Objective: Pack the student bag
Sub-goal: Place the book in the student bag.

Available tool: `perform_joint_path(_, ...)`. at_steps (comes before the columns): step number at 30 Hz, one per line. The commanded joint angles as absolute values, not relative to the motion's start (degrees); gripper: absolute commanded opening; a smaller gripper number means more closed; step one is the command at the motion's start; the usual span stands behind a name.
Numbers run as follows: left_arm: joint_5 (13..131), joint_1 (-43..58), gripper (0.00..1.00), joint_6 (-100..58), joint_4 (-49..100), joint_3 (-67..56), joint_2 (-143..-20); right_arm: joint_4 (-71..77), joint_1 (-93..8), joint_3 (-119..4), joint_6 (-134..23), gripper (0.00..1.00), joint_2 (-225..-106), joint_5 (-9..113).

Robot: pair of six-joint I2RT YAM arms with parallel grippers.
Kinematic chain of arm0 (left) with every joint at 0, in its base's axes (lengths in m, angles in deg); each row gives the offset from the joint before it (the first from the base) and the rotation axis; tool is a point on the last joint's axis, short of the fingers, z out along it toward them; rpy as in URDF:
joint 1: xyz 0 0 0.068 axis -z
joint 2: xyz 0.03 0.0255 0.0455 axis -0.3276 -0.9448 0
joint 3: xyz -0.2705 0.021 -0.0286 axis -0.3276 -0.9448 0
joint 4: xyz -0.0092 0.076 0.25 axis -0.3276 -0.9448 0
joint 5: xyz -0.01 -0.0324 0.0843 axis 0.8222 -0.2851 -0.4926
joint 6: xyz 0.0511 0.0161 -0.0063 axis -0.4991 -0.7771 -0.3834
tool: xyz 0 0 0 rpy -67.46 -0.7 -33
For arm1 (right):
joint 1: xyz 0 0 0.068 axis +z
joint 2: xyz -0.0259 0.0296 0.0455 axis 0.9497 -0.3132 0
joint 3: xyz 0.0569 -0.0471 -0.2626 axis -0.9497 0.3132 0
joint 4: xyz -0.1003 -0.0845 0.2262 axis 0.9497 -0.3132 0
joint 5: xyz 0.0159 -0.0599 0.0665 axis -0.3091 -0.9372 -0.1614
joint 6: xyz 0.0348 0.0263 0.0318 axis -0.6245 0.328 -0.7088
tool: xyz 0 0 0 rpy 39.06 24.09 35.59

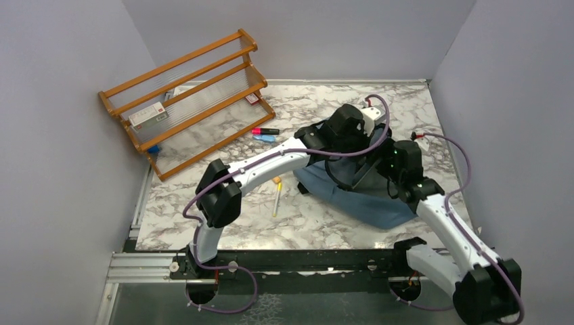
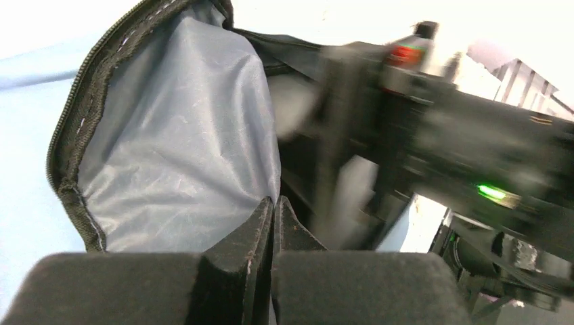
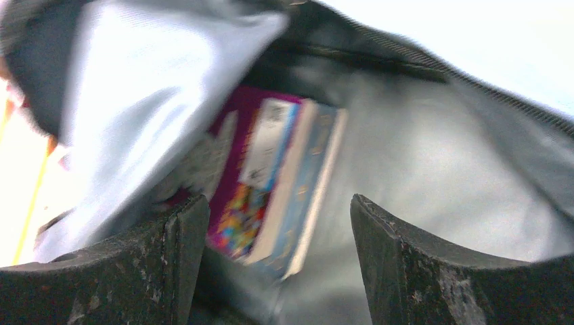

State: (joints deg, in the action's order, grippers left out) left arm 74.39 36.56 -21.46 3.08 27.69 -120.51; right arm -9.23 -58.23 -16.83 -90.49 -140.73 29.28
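Inside soft dusty-blue fabric student bag [image 1: 379, 206]: right pincer [image 3: 277, 202] held apart, colourful paperback books [image 3: 271, 156] just beyond fingertips; left pincer [image 2: 273, 203] clamped on grey lining [image 2: 183, 149].

a marble-patterned table [image 1: 203, 223] carries everything. at its far left corner a wooden rack [image 1: 186, 101] stands tilted, a small white and red box [image 1: 147, 115] on one of its shelves. just beside the rack's right end lie a red marker [image 1: 265, 131] and a blue marker [image 1: 265, 138], side by side. a yellow pen [image 1: 276, 200] lies near the middle. the bag [image 1: 365, 203] rests on the right half, well apart from the rack.
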Motion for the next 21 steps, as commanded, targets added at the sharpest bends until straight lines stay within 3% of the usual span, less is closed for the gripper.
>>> perform_joint_path(1, 69.1, 34.1, 0.07, -22.4, 4.4, 22.9, -121.4, -18.7, -57.0, -19.6, -89.6, 0.81, -129.2, 33.6)
perform_joint_path(6, 70.3, 34.2, 0.20, -21.1, 6.5, 19.8, -119.9, -27.0, -57.0, -19.0, -89.3, 0.81, -122.3, 35.3)
perform_joint_path(13, 71.3, 34.2, 0.29, -20.3, 7.9, 17.7, -118.1, -34.6, -57.0, -18.7, -90.8, 0.81, -116.5, 36.6)
perform_joint_path(21, 74.8, 34.2, 0.58, -19.7, 9.1, 17.8, -114.6, -38.8, -57.0, -20.5, -92.4, 0.81, -113.3, 42.3)
